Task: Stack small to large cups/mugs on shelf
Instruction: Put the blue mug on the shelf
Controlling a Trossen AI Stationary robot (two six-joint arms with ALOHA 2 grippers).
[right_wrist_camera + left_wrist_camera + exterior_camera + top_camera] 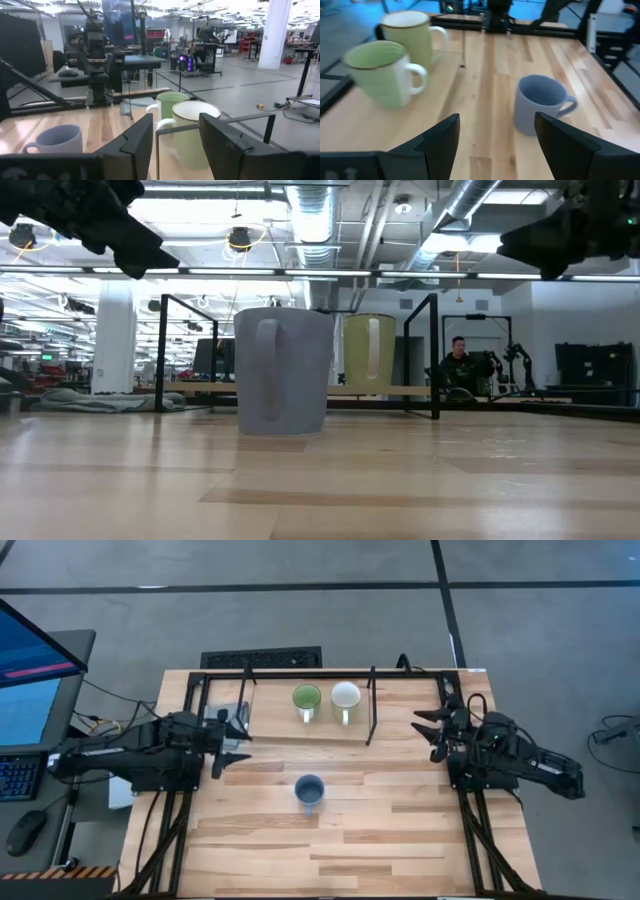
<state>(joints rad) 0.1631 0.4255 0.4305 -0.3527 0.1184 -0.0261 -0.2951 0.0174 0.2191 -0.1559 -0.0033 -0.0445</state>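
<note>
High view: blue-grey mug (309, 790) upright on table (400, 830), handle toward front.

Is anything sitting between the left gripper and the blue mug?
Nothing visible does. Bare tabletop lies between the open left gripper and the blue mug; the green mug and white mug stand off on the shelf.

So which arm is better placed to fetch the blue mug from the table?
Probably the left. Its open gripper already faces the blue mug, which stands alone on the table. The right gripper, also open, looks toward the shelf.
</note>
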